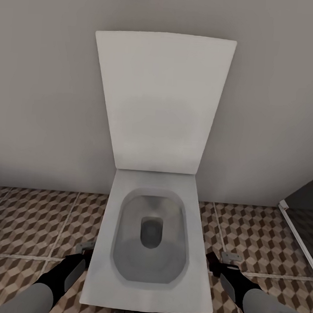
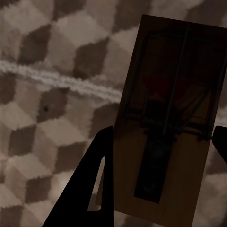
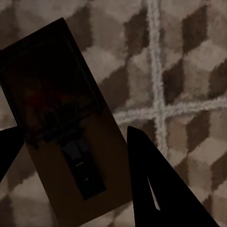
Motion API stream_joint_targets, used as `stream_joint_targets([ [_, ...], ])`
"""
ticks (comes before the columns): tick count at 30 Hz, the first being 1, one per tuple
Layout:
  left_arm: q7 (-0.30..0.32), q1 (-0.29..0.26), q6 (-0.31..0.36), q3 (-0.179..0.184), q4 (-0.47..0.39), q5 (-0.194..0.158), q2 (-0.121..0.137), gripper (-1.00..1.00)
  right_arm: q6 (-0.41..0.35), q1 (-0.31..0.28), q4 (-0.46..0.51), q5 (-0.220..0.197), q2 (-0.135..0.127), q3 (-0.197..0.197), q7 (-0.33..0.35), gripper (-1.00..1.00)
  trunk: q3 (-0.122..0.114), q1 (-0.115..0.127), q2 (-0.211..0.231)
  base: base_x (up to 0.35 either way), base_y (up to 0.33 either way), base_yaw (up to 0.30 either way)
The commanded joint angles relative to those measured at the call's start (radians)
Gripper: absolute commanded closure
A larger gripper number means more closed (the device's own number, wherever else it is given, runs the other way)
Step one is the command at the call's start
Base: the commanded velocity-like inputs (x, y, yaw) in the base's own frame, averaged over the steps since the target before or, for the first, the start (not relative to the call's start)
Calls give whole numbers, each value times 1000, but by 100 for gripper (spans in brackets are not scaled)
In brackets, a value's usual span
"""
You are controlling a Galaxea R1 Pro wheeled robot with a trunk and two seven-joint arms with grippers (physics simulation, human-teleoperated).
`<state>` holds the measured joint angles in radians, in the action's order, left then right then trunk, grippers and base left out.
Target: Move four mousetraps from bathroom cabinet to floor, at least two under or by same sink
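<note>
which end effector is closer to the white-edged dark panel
Right. The right end effector is between the toilet and the panel; the left end effector is beyond the toilet.

Soft, even light is filling the head view, leaving the toilet (image 1: pixel 155 175) and wall nearly shadowless and slightly blurred. Both wrist views are rendering dim and coarsely pixelated, with each mousetrap (image 2: pixel 170 118) showing dark against blurred floor tiles (image 3: pixel 189 71).

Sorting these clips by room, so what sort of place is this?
A bathroom, most likely: a white toilet with its lid raised against a plain wall, on the cube-patterned tiled floor.
</note>
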<state>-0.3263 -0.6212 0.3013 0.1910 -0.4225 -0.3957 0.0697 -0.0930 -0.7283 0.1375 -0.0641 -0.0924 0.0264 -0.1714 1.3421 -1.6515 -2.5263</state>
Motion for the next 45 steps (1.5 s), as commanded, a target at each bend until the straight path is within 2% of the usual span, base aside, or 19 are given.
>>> stream_joint_targets([
  [1, -7, 0, 4, 8, -2, -9, 2, 100, -5, 0, 2, -8, 0, 3, 0, 100, 1, 0, 0, 0, 0, 0],
  [21, -13, 0, 3, 8, -2, -9, 5, 100, -5, 0, 1, -8, 0, 3, 0, 100, 1, 0, 0, 0, 0, 0],
  [28, -97, 0, 2, 19, -3, -8, 1, 100, -5, 0, 1, -8, 0, 3, 0, 100, 1, 0, 0, 0, 0, 0],
  [32, -125, 0, 2, 42, -3, -8, 0, 100, -5, 0, 1, -8, 0, 3, 0, 100, 1, 0, 0, 0, 0, 0],
  [37, -138, 0, -50, 71, 7, -8, -1, 100, -5, 0, 1, -8, 0, 3, 0, 100, 1, 0, 0, 0, 0, 0],
  [45, -145, 0, -94, 80, 14, -9, -1, 100, -5, 0, 1, -8, 0, 3, 0, 100, 1, 0, 0, 0, 0, 0],
])
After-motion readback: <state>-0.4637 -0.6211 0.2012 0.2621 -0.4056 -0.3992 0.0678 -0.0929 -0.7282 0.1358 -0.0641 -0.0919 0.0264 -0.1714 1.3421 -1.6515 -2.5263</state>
